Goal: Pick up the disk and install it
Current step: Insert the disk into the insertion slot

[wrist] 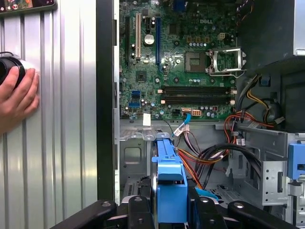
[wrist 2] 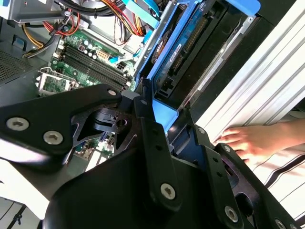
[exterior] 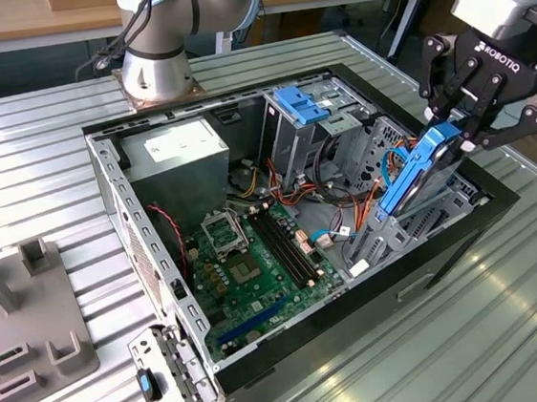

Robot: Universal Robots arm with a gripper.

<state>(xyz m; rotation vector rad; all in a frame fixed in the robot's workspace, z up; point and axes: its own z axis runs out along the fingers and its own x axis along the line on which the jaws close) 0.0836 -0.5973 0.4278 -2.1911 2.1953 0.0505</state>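
One disk (exterior: 418, 183), a grey metal hard drive in a bright blue plastic carrier, is held tilted over the open computer case (exterior: 114, 193), at the exterior view's right end of it. Its upper end is taken by the gripper (exterior: 461, 135), whose jaws are clamped on the carrier's blue end. In the second wrist view the black fingers (wrist 2: 150, 133) are seen pressed against the blue plastic on either side. The lower end of the disk is entered in the grey drive cage (exterior: 402, 235), beside the motherboard (exterior: 255, 250), but it is not seated: much of the carrier stands above the cage's edge.

The drive is judged to be stiff and fairly heavy for its size, with smooth metal faces that could slip, and sensitive to knocks. The plastic carrier is likely to flex a little. It is best taken by the carrier's end or side rails, never by the connector edge. A person's hand (wrist: 16, 98) is rested on the ribbed metal table (exterior: 513, 329), near the case but apart from it.
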